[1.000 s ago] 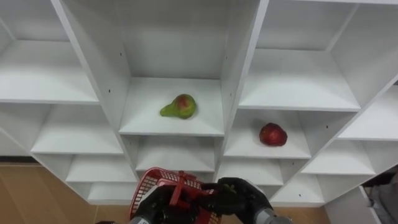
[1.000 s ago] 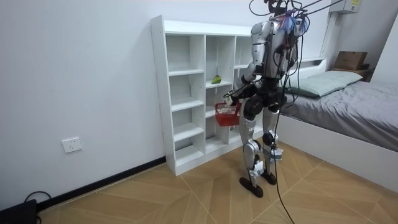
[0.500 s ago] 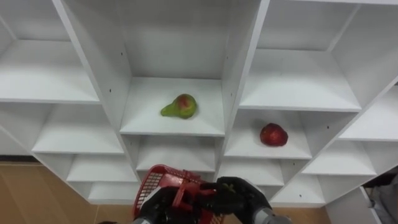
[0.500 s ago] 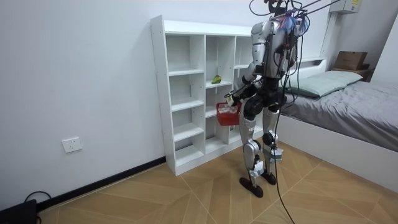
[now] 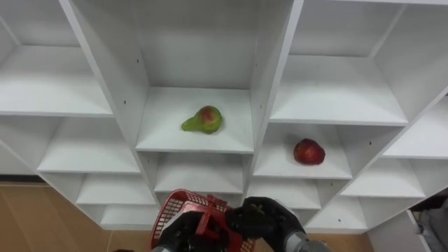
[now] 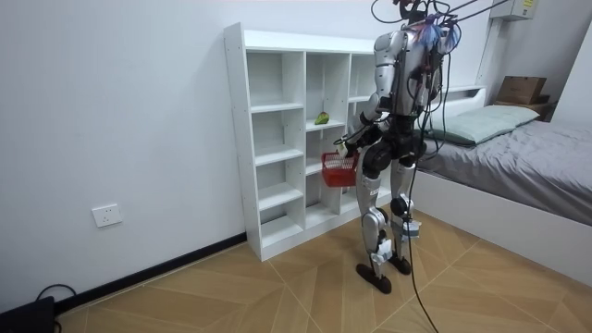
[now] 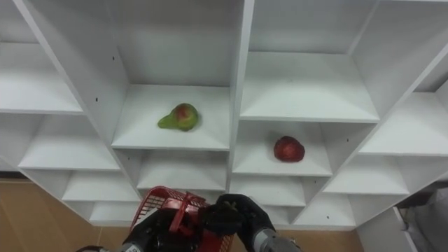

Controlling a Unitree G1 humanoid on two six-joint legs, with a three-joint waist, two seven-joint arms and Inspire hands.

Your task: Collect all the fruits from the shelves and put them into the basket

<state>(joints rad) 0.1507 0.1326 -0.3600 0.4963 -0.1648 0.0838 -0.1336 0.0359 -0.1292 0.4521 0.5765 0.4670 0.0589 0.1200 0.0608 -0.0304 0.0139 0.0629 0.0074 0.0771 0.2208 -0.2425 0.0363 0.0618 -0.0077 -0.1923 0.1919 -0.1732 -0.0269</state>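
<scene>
A green and red pear [image 5: 202, 120] lies on the middle shelf of the white closet [image 5: 271, 70]. A red apple [image 5: 308, 151] sits one shelf lower, in the compartment to the right. Below them, at the picture's bottom edge, I hold a red plastic basket [image 5: 183, 207] in front of the shelves. My left hand [image 5: 183, 233] is curled on its upright red handle [image 5: 210, 224]. My right hand [image 5: 264, 217] is curled against the same handle from the right. In the room view I stand upright facing the closet [image 6: 277, 139], with the basket [image 6: 339, 169] at hip height.
The other closet compartments hold nothing. Wooden floor [image 5: 42, 217] shows at the lower left. In the room view a bed [image 6: 518, 157] stands behind me, and a white wall [image 6: 111, 111] runs off to the room view's left.
The basket and both hands have shifted slightly to the right at the bottom edge. The pear and the apple lie as before.
</scene>
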